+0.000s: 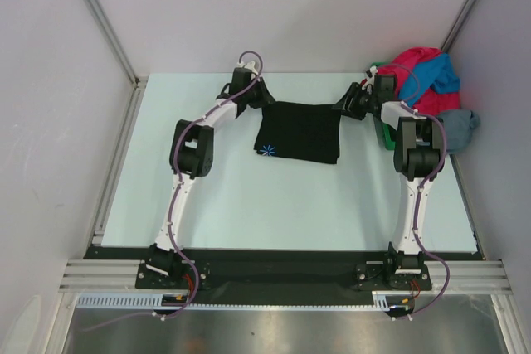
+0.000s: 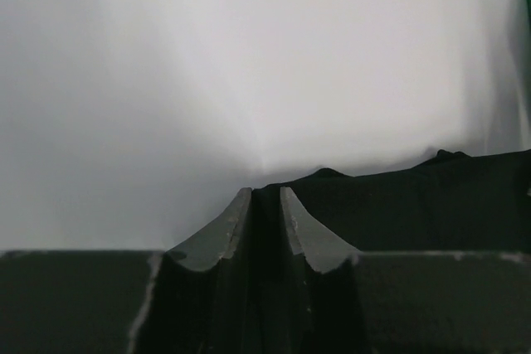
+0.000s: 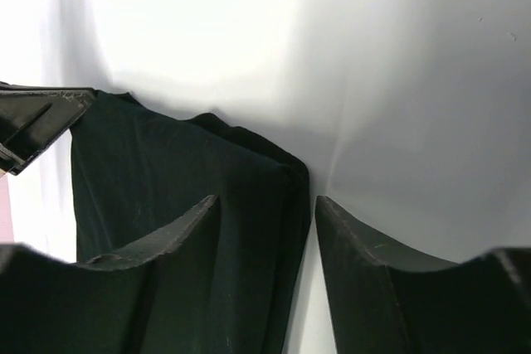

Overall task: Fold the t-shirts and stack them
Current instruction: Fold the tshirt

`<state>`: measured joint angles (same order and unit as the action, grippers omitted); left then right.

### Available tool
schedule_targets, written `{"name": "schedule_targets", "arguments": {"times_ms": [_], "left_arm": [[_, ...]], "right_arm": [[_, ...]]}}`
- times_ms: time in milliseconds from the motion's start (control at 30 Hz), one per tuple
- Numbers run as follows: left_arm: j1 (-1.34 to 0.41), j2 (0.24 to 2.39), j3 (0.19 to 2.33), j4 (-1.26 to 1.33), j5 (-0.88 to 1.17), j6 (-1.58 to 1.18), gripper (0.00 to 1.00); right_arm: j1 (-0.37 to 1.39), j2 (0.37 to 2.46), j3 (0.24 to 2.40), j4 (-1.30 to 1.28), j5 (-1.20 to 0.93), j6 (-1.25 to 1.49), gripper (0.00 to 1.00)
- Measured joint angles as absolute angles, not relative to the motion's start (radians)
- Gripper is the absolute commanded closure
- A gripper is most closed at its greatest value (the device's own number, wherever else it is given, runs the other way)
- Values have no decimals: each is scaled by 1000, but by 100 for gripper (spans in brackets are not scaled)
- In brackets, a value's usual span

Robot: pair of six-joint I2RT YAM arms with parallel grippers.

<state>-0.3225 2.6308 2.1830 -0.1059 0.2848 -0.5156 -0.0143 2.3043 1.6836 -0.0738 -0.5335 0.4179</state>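
Black tee (image 1: 299, 132) reading as soft matt cloth, thin, creasing at edges. Red-pink tee (image 1: 412, 65), blue tee (image 1: 440, 76), grey tee (image 1: 461, 126) looking like similar matt cloth, rumpled. Table (image 1: 249, 196) showing smooth pale matt top. L fingers (image 2: 222, 234) & R fingers (image 3: 361, 246) looking like dark matt plastic, lightly scuffed. Front rail (image 1: 282, 273) showing as ribbed silver metal.

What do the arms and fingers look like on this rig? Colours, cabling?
Both the left arm and right arm have white links with bulky black joint housings. A purple cable runs along each, looping above the wrist. Fingers are dark grey, tapered wedges with curved inner faces.
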Motion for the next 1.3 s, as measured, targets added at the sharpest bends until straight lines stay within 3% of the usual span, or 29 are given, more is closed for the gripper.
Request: {"name": "schedule_targets", "arguments": {"times_ms": [167,233,333,467,567,600,1100,1300], "left_arm": [[-313,2631,2181,-88,322,-525,64],[-311,2631,2181,-88,329,-530,64],[-311,2631,2180,-87,345,-535,72],[-311,2631,2180,-82,360,-549,97],[-311,2631,2180,-80,363,-549,100],[-311,2629,2176,-78,363,-549,100],[-311,2302,1806,1,318,-549,100],[-303,2260,1765,21,316,-551,100]], "right_arm": [[-14,2315,1691,-70,-543,423,52],[-14,2315,1691,-69,-543,425,57],[-14,2316,1691,-68,-543,426,62],[-14,2316,1691,-68,-543,429,76],[-14,2316,1691,-69,-543,432,97],[-14,2315,1691,-69,-544,430,100],[-2,2268,1685,-79,-533,425,100],[1,2237,1683,-76,-541,425,100]]}}
